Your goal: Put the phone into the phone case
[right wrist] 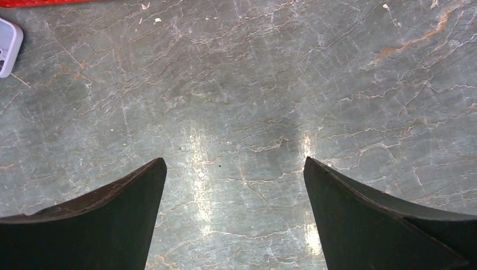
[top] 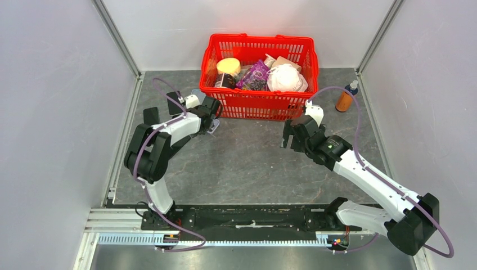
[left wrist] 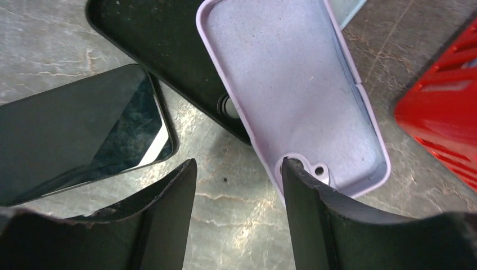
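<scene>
Phone [left wrist: 79, 132] lies flat, dark face up, just beside empty lilac case [left wrist: 292, 84]; not yet inside. My left pincer [left wrist: 236, 219] partly spread, pinching nothing, one finger at case's near rim. Right pincer [right wrist: 233, 214] wide apart, idle. Whole insertion left.

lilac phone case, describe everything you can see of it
The lilac phone case is matte and rubbery-looking, with a raised lip and a camera cutout at its near end. It lies empty, open side up, on the table, one long edge overlapping a black case. One finger of the left hand covers its near corner; contact is unclear.
</scene>
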